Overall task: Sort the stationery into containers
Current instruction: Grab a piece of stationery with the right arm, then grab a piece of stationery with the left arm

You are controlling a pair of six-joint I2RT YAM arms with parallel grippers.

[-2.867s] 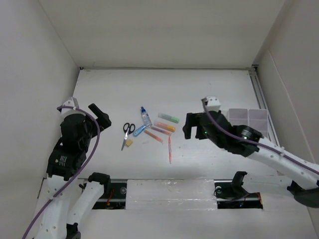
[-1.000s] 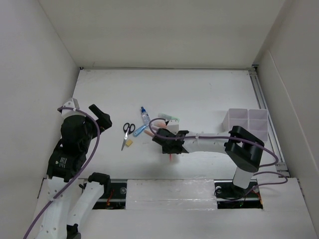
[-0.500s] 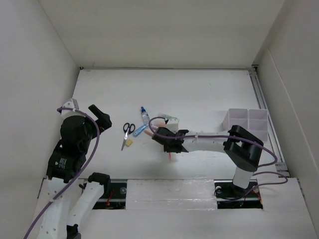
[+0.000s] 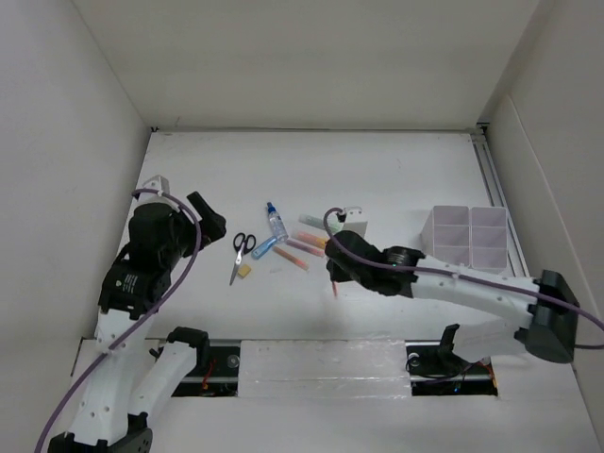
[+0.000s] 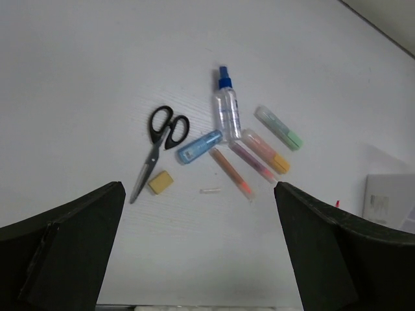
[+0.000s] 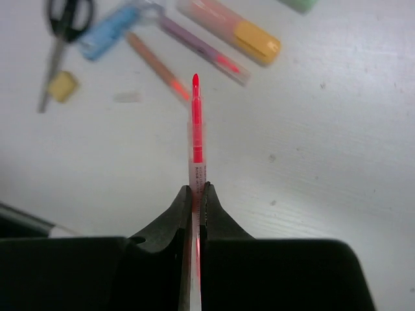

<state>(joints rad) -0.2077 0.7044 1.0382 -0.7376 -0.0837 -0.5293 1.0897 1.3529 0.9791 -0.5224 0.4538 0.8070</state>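
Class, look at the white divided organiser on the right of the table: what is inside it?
Nothing shows inside the organiser; from above its compartments look empty. Its near walls cover parts of the compartment floors, so those strips cannot be checked.

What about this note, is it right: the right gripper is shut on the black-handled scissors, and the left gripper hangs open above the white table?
Not quite. The right gripper is shut on a thin orange-red pen, not the black-handled scissors, which lie untouched; the right wrist view shows it. The left gripper does hang open.
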